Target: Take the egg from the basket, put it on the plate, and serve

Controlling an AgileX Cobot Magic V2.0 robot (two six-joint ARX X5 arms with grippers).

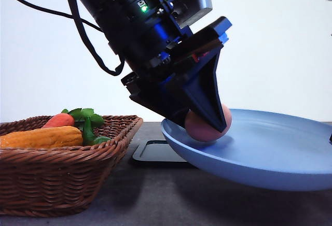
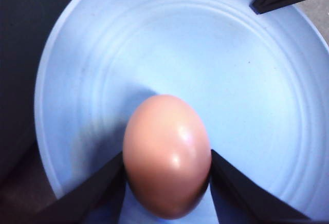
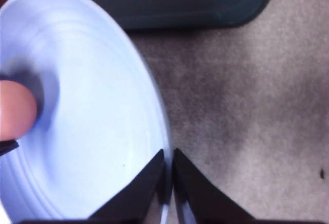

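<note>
The pinkish-brown egg sits low inside the light blue plate, near its left rim. My left gripper is shut on the egg, with one black finger pressed against each side. Whether the egg touches the plate surface I cannot tell. In the front view the plate hangs tilted above the table. My right gripper is shut on the plate's rim, and the egg shows on the plate's far side. The wicker basket stands at the left.
A carrot with green leaves and a corn cob lie in the basket. A flat black tray rests on the grey table between basket and plate. Bare tabletop lies beside the plate.
</note>
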